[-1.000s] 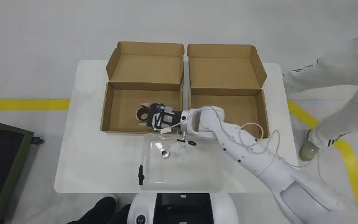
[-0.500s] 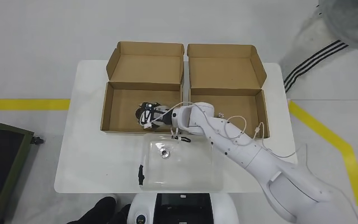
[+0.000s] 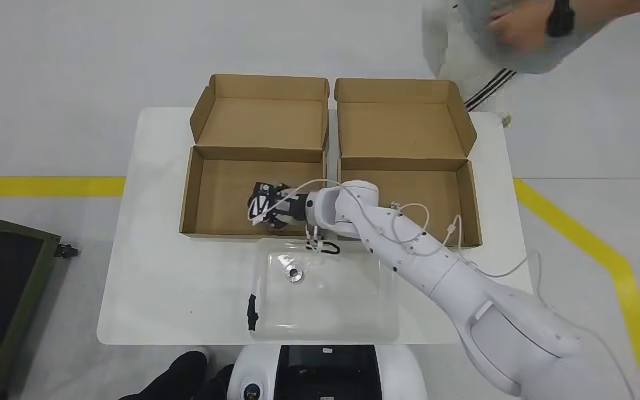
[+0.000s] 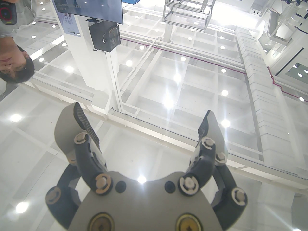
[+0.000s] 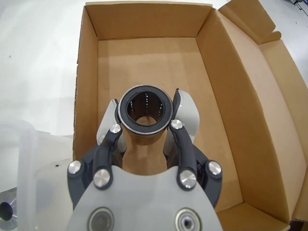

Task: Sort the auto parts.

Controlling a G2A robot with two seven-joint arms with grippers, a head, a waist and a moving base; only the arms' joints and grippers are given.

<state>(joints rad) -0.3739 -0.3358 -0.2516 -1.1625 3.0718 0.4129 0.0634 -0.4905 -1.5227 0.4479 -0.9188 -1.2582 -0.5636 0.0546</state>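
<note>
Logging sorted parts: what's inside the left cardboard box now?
Bare cardboard floor in the left box, with the right gripper shut on a black-rimmed bearing above it. The patch beneath them is covered.

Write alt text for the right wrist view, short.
The right tool grips a black-rimmed cylindrical bearing by its sides, bore facing the camera, over an open cardboard box. The box sits on a white table, with a clear plastic tray beside its near corner.
</note>
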